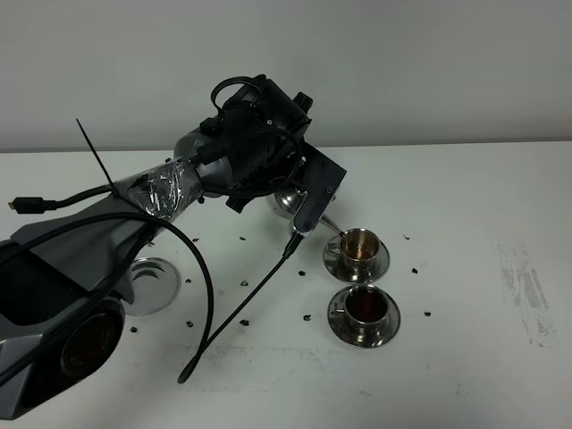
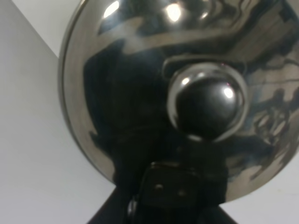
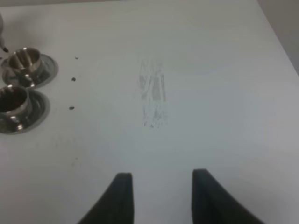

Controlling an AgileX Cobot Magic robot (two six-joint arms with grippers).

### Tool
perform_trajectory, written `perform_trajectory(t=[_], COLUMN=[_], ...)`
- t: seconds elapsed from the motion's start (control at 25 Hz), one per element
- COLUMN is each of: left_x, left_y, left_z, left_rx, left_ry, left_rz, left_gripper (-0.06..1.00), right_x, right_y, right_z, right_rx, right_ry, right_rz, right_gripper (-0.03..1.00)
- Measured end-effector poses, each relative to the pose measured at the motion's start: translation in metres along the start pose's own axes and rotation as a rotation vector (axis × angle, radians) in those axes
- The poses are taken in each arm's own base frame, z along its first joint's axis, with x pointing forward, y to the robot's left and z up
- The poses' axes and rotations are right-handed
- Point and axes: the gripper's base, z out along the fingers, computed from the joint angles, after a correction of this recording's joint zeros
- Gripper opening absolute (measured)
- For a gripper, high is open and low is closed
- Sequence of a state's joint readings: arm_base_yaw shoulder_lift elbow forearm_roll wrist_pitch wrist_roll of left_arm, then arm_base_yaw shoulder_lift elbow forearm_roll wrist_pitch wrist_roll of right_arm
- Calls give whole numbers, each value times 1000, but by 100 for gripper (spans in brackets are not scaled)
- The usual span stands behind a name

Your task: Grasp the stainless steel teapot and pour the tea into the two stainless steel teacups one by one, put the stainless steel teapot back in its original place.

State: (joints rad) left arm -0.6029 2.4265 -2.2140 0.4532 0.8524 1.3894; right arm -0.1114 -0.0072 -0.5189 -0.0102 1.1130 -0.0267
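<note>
Teapot (image 1: 286, 202) (tilted); spout (image 1: 332, 223) at farther teacup (image 1: 359, 244)

A white desk (image 1: 465, 197) is shown. Right of its middle, two saucers are set just beside each other, each topped by a cup: a far saucer (image 1: 384, 260) and a near saucer (image 1: 390, 329). A round steel disc (image 1: 159, 284) is laid well apart at the left. Small black specks (image 1: 307, 317) are scattered around these. A scuffed grey patch (image 1: 525, 284) is marked towards the right edge.
</note>
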Motion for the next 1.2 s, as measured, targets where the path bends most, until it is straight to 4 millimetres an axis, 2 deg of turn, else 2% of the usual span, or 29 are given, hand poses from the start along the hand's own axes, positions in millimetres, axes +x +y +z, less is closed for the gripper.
perform_trajectory(t=[0.4, 1.2], left_x=[-8, -9], left_y=[4, 10], left_z=[-3, -4], left_rx=[-41, -95], left_ry=[-6, 15], left_rz=[14, 25], left_gripper=[21, 21], right_x=[0, 0], right_y=[0, 0], right_z=[0, 0], right_rx=[0, 0], right_ry=[0, 0], right_rz=[0, 0], right_gripper=[29, 29])
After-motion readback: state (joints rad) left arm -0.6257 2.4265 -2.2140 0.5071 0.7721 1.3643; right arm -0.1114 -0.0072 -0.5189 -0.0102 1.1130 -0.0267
